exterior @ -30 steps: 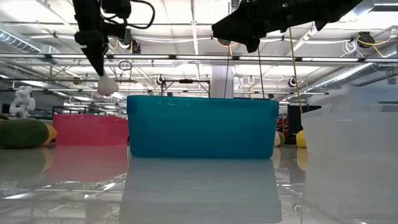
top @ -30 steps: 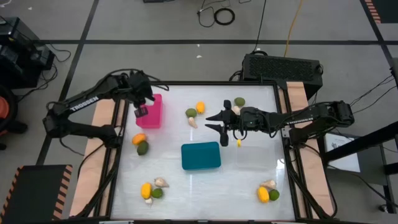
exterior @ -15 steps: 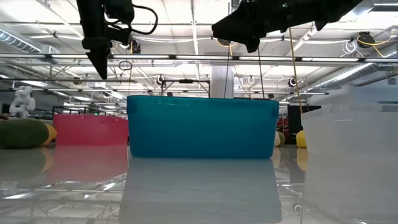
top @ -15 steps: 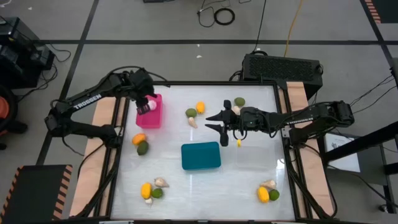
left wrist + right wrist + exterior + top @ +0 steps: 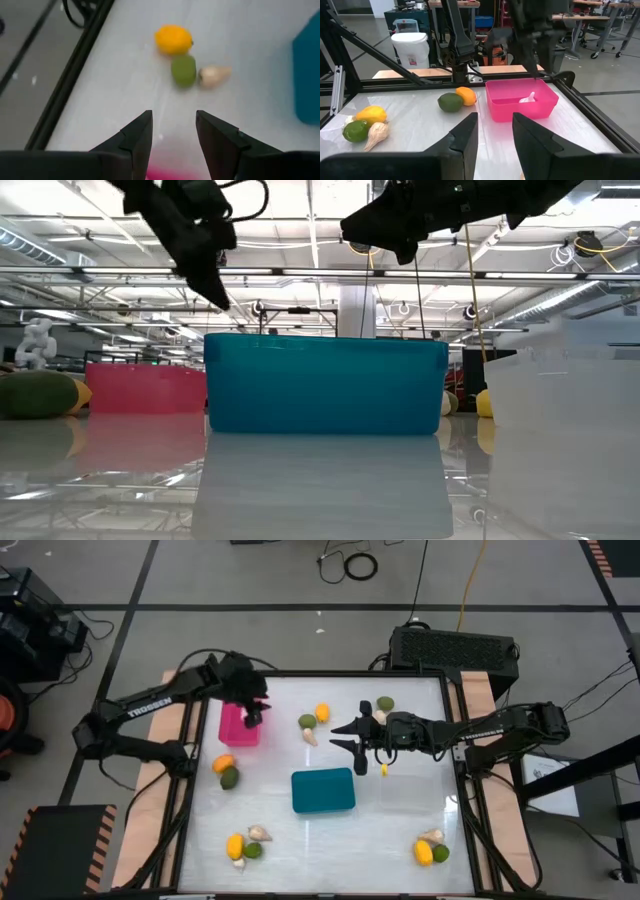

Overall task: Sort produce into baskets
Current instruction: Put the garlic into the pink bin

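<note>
- My left gripper (image 5: 254, 716) hangs above the inner edge of the pink basket (image 5: 238, 727), fingers (image 5: 136, 137) parted with a clear gap and nothing between them.
- My right gripper (image 5: 347, 736) hovers over the middle of the tabletop (image 5: 390, 820), beyond the teal basket (image 5: 323, 790); its fingers (image 5: 465, 135) stand partly apart and hold nothing.
- Pink basket: at the left side of the tabletop; the right wrist view shows one pale garlic bulb (image 5: 528, 98) lying inside it.
- Teal basket: centre of the tabletop; whether anything lies in it I cannot tell.
- Clear basket (image 5: 565, 385): a faint pale wall at the right of the low view; in the high view I cannot make it out.
- Loose produce, left: a yellow-orange fruit (image 5: 223, 764) touching a dark-green fruit (image 5: 229, 778), just in front of the pink basket.
- Loose produce, far centre: an orange fruit (image 5: 321, 713), a green fruit (image 5: 306, 722) and a beige bulb (image 5: 311, 736), grouped close together.
- Loose produce, far right: a green fruit (image 5: 385, 704) with a bulb (image 5: 366, 708) beside it.
- Loose produce, near left: a group of yellow fruit (image 5: 235, 845), green fruit (image 5: 252, 850) and two bulbs.
- Loose produce, near right: a trio (image 5: 431, 851) of the same three kinds.
</note>
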`<state>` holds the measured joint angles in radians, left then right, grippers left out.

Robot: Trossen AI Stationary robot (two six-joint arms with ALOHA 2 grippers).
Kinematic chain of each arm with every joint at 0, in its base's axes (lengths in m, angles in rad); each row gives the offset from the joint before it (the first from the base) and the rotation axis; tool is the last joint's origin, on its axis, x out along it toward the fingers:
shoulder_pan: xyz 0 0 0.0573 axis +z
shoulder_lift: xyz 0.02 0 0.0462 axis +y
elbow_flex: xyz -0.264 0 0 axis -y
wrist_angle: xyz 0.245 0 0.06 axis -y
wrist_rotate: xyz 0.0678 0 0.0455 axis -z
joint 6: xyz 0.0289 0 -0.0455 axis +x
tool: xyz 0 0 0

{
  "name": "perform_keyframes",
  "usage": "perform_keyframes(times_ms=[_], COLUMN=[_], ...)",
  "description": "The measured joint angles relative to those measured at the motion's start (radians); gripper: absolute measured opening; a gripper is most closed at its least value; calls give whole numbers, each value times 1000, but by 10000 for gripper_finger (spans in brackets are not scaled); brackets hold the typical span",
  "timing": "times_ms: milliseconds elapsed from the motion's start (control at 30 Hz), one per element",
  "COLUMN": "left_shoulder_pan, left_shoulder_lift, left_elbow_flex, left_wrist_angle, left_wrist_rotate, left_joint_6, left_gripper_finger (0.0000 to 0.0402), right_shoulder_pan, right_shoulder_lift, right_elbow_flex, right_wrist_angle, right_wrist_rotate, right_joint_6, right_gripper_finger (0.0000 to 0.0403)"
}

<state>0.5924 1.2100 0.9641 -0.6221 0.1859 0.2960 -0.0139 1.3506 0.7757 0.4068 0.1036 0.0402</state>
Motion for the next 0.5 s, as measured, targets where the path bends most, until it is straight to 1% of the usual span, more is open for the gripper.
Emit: perform_keyframes(times_ms=[67,133,167,267,367,500], left_shoulder_pan=[-28,-74,-102,-190,-258,-307], left_shoulder_lift=[22,54,77,161,271,414], left_elbow_flex=[-45,-65,-67,-65,-26,64], left_wrist_angle=[97,158,196,269,301,291], left_wrist_rotate=[13,16,8,-58,-96,-132], left_joint_6=[28,74,99,178,249,292], left_gripper_finger=[160,160,160,160,160,160], right_shoulder_pan=[0,0,0,0,-1,-1], right_shoulder_lift=[0,0,0,0,0,0], right_elbow_flex=[0,0,0,0,0,0], right_wrist_angle=[0,0,0,0,0,0], right_wrist_rotate=[0,0,0,0,7,8], right_joint_6=[0,0,-1,-5,-7,-7], right_gripper_finger=[114,114,114,114,114,114])
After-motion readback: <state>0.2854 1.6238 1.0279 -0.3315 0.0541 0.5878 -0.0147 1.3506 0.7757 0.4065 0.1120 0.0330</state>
